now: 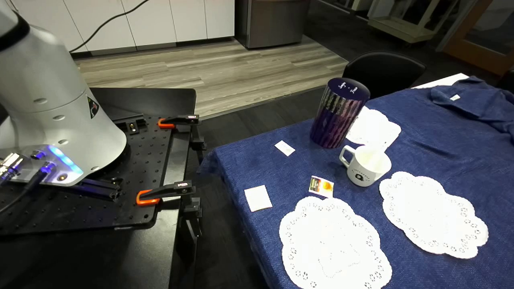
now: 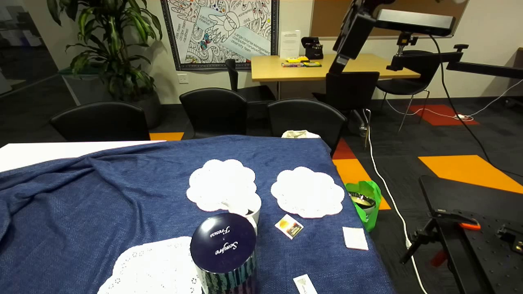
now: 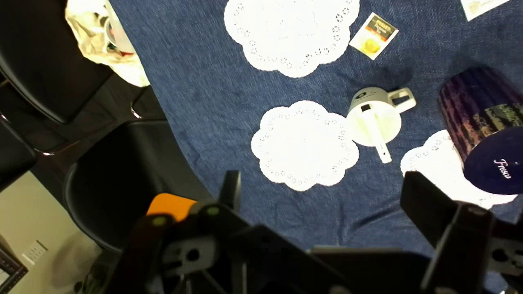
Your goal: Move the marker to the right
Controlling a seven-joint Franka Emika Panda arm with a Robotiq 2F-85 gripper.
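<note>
Slim white marker [image 3: 377, 135], dark-ended

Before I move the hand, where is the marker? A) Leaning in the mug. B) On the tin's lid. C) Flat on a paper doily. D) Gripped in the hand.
A: the wrist view shows the marker leaning in the mug, its white end sticking out.

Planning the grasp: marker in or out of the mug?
In: wrist view shows the marker, dark end inside the mug, white end past its rim.
</note>
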